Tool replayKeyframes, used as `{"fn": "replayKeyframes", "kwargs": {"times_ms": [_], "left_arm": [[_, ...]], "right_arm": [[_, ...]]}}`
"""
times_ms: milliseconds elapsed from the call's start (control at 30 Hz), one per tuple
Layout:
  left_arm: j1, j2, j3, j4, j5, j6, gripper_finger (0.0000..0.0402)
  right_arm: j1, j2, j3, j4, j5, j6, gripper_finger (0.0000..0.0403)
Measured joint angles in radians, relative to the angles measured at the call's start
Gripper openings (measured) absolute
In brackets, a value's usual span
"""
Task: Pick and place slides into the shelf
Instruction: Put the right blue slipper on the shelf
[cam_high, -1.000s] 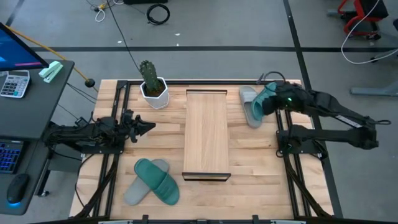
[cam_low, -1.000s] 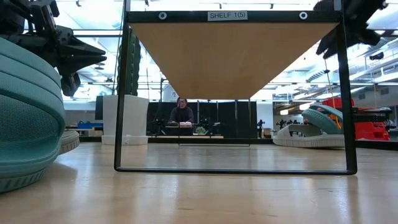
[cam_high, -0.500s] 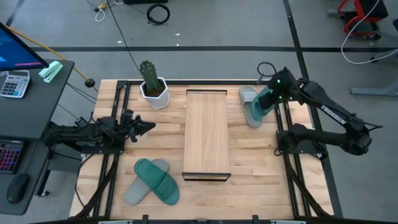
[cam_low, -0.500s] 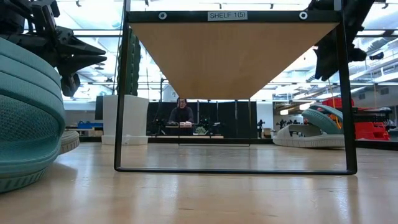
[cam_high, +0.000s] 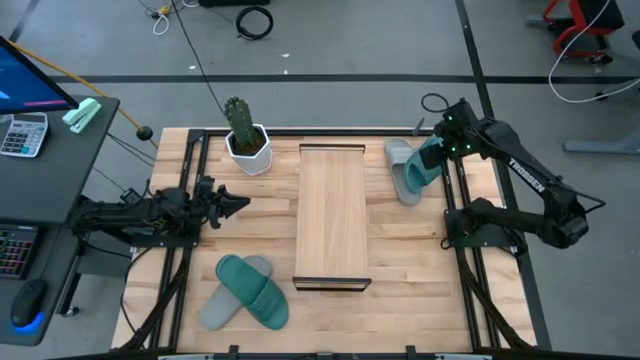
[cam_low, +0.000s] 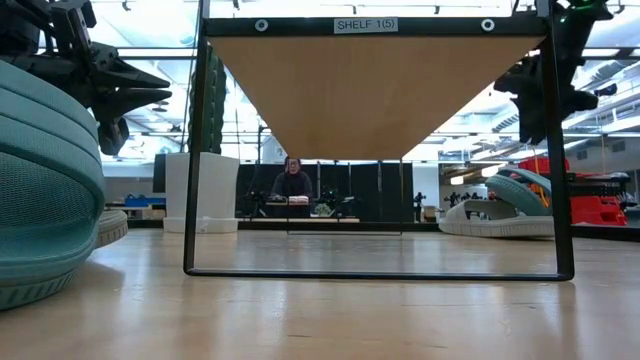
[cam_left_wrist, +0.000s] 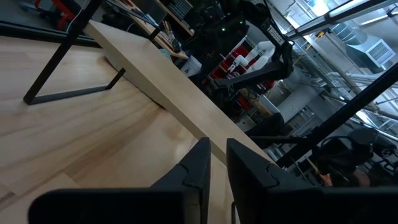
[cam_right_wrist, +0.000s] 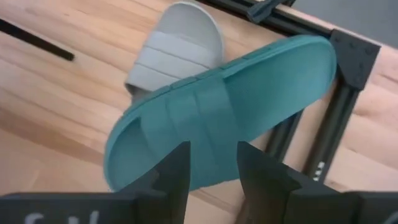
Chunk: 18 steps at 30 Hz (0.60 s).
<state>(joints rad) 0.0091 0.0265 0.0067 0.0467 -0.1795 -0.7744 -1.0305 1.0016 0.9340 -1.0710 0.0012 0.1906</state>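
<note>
Since a second ago the right arm has swung back toward the tabletop's far right corner; its right end effector (cam_high: 436, 158) now hovers over the teal slide (cam_right_wrist: 224, 118) beside the shelf (cam_high: 333, 215), fingers (cam_right_wrist: 176, 168) apart, gripping nothing. That slide lies tilted across a grey slide (cam_right_wrist: 176, 50). The left end effector (cam_high: 238, 203), left of the shelf, is unmoved, fingers nearly together. The shelf's rail label (cam_low: 365, 24) reads "SHELF 1(5)". A second teal slide (cam_high: 252, 289) lies diagonally near the shelf's near end.
</note>
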Motion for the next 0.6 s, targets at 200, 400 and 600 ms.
{"fn": "replayKeyframes", "kwargs": {"times_ms": [200,400,600], "left_arm": [[0.0,0.001,0.0,0.0,0.0,0.0,0.0055],[0.0,0.007,0.0,0.0,-0.002,-0.001,0.006],[0.0,0.007,0.0,0.0,-0.003,-0.001,0.0059]], "right_arm": [[-0.011,0.02,0.0,0.002,0.049,0.078,0.0161],[0.015,0.019,0.0,0.001,0.076,0.143,0.0222],[0.068,0.019,-0.04,0.006,0.09,0.216,0.028]]}}
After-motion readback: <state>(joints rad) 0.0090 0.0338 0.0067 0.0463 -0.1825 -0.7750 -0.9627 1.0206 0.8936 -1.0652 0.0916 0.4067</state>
